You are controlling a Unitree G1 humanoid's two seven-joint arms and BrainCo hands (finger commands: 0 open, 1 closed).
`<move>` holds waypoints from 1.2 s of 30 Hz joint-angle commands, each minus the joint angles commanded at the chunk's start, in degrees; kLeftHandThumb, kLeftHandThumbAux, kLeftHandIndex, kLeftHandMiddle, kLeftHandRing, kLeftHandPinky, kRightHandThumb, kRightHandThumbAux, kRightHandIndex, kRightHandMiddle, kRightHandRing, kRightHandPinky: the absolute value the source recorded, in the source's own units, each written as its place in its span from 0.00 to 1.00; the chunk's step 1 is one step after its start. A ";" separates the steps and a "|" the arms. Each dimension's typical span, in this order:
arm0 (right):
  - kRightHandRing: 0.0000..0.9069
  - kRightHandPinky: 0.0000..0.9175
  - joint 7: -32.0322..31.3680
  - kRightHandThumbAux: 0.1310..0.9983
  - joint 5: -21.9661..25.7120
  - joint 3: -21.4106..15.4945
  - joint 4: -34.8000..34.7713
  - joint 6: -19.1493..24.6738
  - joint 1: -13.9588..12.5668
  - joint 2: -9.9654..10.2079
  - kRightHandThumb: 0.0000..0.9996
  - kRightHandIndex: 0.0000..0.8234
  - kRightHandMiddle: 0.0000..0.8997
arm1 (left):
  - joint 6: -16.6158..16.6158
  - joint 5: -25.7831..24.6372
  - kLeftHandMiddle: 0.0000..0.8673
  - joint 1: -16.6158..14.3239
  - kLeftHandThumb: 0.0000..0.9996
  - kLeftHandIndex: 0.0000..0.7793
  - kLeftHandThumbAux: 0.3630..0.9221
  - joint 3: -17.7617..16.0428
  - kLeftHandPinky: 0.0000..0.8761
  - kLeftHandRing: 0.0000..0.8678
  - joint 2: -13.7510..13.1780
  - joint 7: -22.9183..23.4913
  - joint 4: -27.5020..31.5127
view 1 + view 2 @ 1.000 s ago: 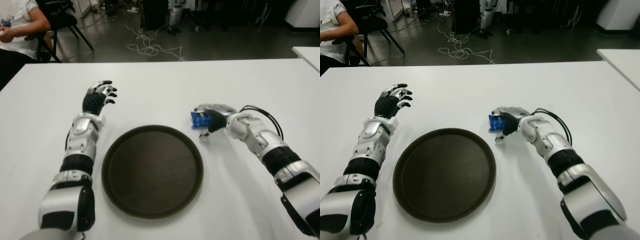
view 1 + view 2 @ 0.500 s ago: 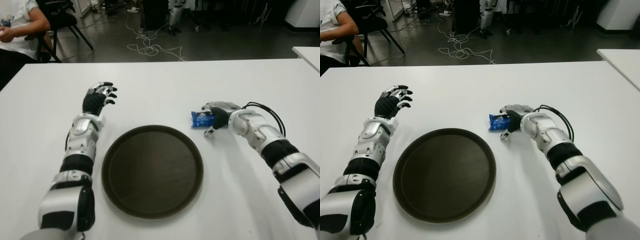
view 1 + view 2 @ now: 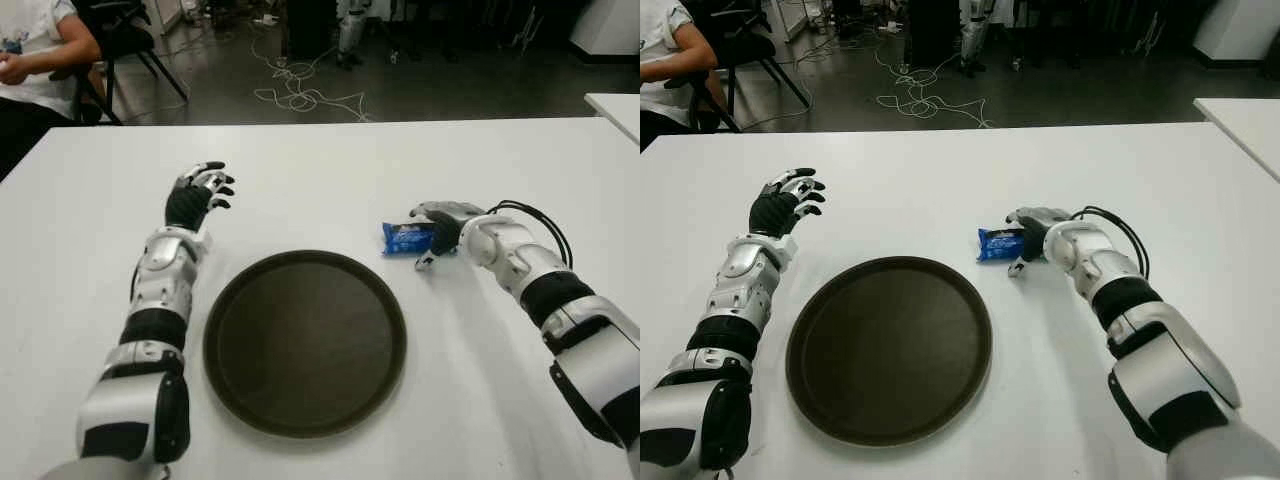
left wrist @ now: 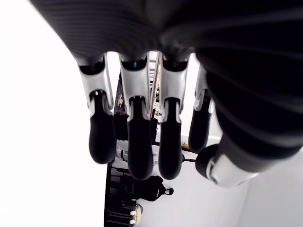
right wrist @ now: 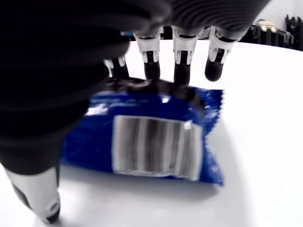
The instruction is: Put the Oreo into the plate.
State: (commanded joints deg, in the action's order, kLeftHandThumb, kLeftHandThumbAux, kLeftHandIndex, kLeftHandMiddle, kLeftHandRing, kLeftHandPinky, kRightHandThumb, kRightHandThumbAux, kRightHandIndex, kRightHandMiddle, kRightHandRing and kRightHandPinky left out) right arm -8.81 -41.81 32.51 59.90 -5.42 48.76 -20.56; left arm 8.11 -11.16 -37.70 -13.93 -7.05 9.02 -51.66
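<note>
Since a second ago the right hand has slid a little to the right, and more of the Oreo now shows, flat on the table, its right end still partly covered; the left hand has not moved.

Left eye: Oreo pack lies on the table just right of the plate's far right rim, outside it. Right hand sits at the pack's right end, fingers over its edge, thumb down toward the table. Left hand is up left of the plate, fingers loosely spread, holding nothing. A person sits at the far left corner.

Right eye: same layout; cables on the floor behind.

Left wrist: fingers hang relaxed, nothing in them.

Right wrist: fingertips touch the pack's far edge, thumb apart on the near side; not closed around it.
</note>
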 joint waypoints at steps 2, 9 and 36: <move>0.06 0.08 0.12 0.67 0.10 -0.11 0.51 -0.27 0.27 -0.14 0.00 0.05 0.05 | 0.04 -0.09 0.58 0.00 0.82 0.45 0.59 -0.06 0.69 0.61 0.04 0.06 0.00; 0.06 0.07 0.74 0.66 0.61 -0.52 1.59 -1.50 0.48 -0.19 0.00 0.05 0.05 | -0.15 -0.16 0.58 0.05 0.82 0.45 0.58 -0.14 0.67 0.60 0.11 -0.12 0.15; 0.32 0.30 0.45 0.67 -0.68 1.31 7.34 -6.99 2.29 -0.82 0.00 0.35 0.31 | -0.14 0.38 0.58 0.34 0.82 0.45 0.58 0.42 0.65 0.59 0.68 -1.02 1.11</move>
State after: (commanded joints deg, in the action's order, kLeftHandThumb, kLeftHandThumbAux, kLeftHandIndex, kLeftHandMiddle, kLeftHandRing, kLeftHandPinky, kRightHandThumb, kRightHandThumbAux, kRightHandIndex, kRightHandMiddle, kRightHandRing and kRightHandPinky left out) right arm -8.36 -42.49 33.82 67.24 -12.41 51.06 -21.38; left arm 7.97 -10.78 -37.36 -13.51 -6.38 8.00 -50.54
